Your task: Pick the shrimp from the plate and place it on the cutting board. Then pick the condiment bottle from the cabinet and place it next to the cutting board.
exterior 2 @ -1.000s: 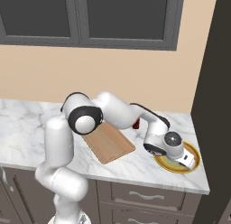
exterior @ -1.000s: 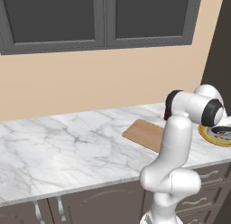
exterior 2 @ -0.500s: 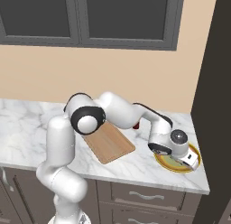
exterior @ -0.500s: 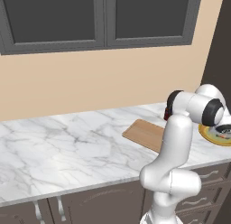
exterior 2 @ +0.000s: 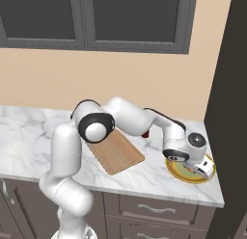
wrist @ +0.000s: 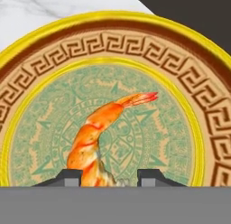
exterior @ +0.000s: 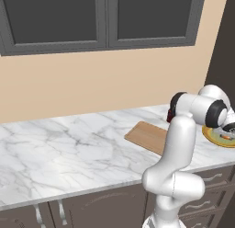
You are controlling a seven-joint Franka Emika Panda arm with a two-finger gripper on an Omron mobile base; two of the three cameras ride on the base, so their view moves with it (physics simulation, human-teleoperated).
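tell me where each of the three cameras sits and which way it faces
Left base view: behind the arm on its left, looking forward and down over the marble counter; the arm rises at lower right, hand over the plate.
Right base view: behind on its right; the arm rises at lower left and reaches across the cutting board to the plate.
Hand view: on the hand, looking down onto the plate; fingertips flank the shrimp.
Shared: both base views show the board, the plate and the wall cupboards.

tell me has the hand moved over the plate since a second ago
Yes. In the right base view the hand has shifted slightly away from the cutting board, staying low over the plate.
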